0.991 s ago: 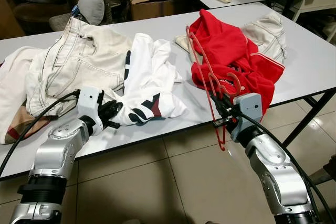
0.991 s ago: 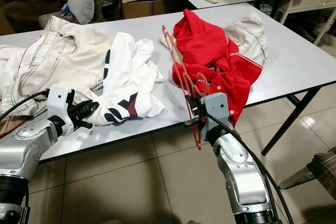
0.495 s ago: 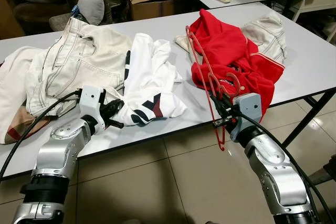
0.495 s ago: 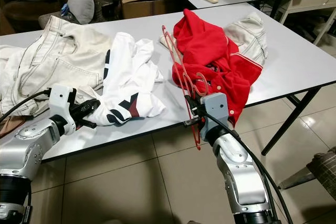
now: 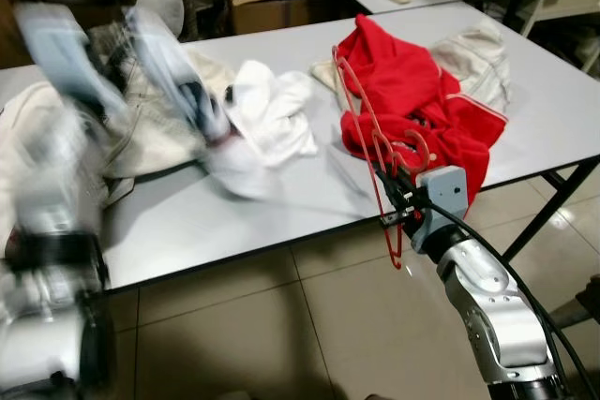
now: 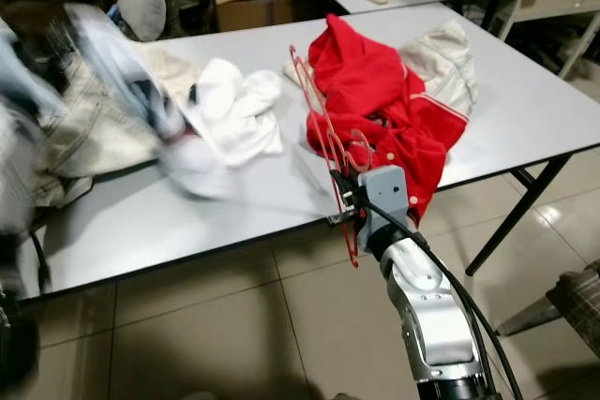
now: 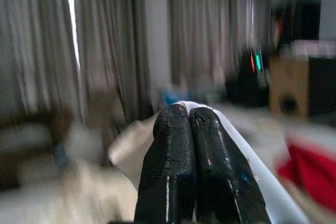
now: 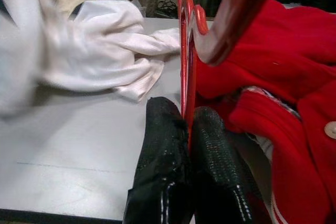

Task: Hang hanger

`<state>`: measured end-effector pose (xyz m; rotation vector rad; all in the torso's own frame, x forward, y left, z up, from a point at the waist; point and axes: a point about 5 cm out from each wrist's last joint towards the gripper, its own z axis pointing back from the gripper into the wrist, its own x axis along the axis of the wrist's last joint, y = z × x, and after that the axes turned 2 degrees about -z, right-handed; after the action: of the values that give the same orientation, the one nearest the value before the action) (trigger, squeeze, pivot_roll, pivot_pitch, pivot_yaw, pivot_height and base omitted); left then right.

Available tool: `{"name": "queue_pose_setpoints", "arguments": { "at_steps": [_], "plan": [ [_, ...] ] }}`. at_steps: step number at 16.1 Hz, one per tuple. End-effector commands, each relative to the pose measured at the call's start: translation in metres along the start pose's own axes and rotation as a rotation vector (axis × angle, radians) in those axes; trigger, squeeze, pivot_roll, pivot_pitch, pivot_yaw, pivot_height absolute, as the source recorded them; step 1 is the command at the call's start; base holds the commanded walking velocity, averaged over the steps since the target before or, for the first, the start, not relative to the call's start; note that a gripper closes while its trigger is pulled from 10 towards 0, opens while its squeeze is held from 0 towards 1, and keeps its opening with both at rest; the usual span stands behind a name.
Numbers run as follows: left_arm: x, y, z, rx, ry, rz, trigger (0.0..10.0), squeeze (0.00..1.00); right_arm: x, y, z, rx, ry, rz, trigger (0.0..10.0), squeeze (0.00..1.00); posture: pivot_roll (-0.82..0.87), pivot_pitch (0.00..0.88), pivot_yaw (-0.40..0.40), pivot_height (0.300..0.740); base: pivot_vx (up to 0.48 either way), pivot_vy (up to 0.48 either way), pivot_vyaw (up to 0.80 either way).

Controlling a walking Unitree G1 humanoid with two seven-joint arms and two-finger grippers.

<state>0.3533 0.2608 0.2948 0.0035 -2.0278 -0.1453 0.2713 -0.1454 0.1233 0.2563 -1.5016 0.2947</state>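
Left pincer [image 7: 189, 129]: black fingers pressed together, white cloth showing between and behind them in the left wrist view; raised high at about 10 o'clock of the head view, badly blurred, so exact pose not readable.
White garment [image 5: 272, 119]: one part lifted and smeared with blur near the left arm, the rest bunched on the counter [image 5: 234, 222] at about 11 o'clock; apparently gripped and hoisted by the left pincer.
Beige jeans [image 6: 84, 128]: lying on the counter at 9 to 10 o'clock, mostly blurred behind the left arm.
Red hanger [image 5: 375, 152]: held upright on edge, long axis running from the front counter edge away toward 12 o'clock, hook [image 5: 412, 145] curling by the red garment, lowest part hanging just past the counter edge.
Right pincer [image 8: 186, 129]: clamped tight on the thin red bar of the hanger, at about 4 o'clock of the head view, just at the counter's front edge.
Red garment [image 5: 422, 100]: heaped on the counter at 1 o'clock, touching or just beside the hanger.
Key relation: hanger already in the right pincer, white garment toward 10 o'clock of it; right arm nearer the hanger, left arm nearer the cloth; likely need to bring the two together.
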Motion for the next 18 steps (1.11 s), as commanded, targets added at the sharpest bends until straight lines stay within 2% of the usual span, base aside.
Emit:
{"name": "queue_pose_setpoints", "arguments": {
  "at_steps": [1,2,3,5,6,7,8,10,12,14,15,16,17,18],
  "plan": [
    [0.043,0.018,-0.010,0.046,-0.172,-0.059,0.0,0.00,0.002,0.000,-0.002,0.007,-0.013,0.002,10.0,0.00,-0.04,0.000,0.066,0.740,0.000,0.000,0.00],
    [0.053,0.021,-0.014,0.049,-0.201,-0.077,0.0,0.00,0.002,0.000,-0.001,0.006,-0.013,0.002,10.0,0.00,-0.04,0.000,0.067,0.740,0.000,0.000,0.00],
    [0.077,0.008,-0.026,-0.014,-0.283,-0.160,0.0,0.00,0.001,-0.001,-0.001,0.002,-0.014,0.002,10.0,0.00,-0.04,0.000,0.067,0.740,0.000,0.000,0.00],
    [0.072,-0.017,-0.032,-0.130,-0.265,-0.180,0.0,0.00,0.001,-0.001,0.000,0.000,-0.013,0.003,10.0,0.00,-0.04,0.000,0.068,0.740,0.000,0.000,0.00],
    [0.042,-0.055,-0.032,-0.320,-0.179,-0.188,0.0,0.00,0.001,0.000,-0.001,-0.001,-0.012,0.005,10.0,0.00,-0.04,0.000,0.076,0.740,0.000,0.000,0.00],
    [0.017,-0.077,-0.024,-0.440,-0.098,-0.181,0.0,0.00,0.001,0.000,0.000,-0.003,-0.013,0.006,10.0,0.00,-0.05,0.000,0.080,0.740,0.000,0.000,0.00],
    [-0.016,-0.104,-0.006,-0.613,0.011,-0.154,0.0,0.00,0.001,0.000,0.001,-0.009,-0.013,0.005,10.0,0.00,-0.05,0.000,0.083,0.740,0.000,0.000,0.00],
    [-0.036,-0.124,0.017,-0.778,0.072,-0.133,0.0,0.00,0.000,-0.002,0.004,-0.017,-0.009,0.006,10.0,0.00,-0.06,0.000,0.081,0.740,0.000,0.000,0.00],
    [-0.045,-0.126,0.027,-0.841,0.130,-0.119,0.0,0.00,0.000,-0.002,0.004,-0.016,-0.004,0.009,10.0,0.00,-0.05,0.000,0.074,0.740,0.000,0.000,0.00],
    [-0.059,-0.120,0.032,-0.845,0.221,-0.206,0.0,0.00,0.000,-0.002,0.003,-0.007,-0.002,0.012,10.0,0.00,-0.05,0.000,0.068,0.740,0.000,0.000,0.00],
    [-0.071,-0.109,0.028,-0.732,0.292,-0.332,10.0,0.00,0.001,-0.002,0.002,-0.005,-0.002,0.013,10.0,0.00,-0.05,0.000,0.067,0.740,0.000,0.000,0.00],
    [-0.077,-0.099,0.025,-0.632,0.334,-0.408,10.0,0.00,0.001,-0.002,0.002,-0.004,-0.003,0.012,10.0,0.00,-0.05,0.000,0.067,0.740,0.000,0.000,0.00],
    [-0.077,-0.095,0.025,-0.627,0.349,-0.440,10.0,0.00,0.001,-0.001,0.002,-0.004,-0.001,0.012,10.0,0.00,-0.05,0.000,0.067,0.740,0.000,0.000,0.00],
    [-0.077,-0.095,0.026,-0.636,0.353,-0.435,10.0,0.00,0.000,-0.001,0.002,-0.003,0.000,0.011,10.0,0.00,-0.05,0.000,0.067,0.740,0.000,0.000,0.00]
  ]
}}
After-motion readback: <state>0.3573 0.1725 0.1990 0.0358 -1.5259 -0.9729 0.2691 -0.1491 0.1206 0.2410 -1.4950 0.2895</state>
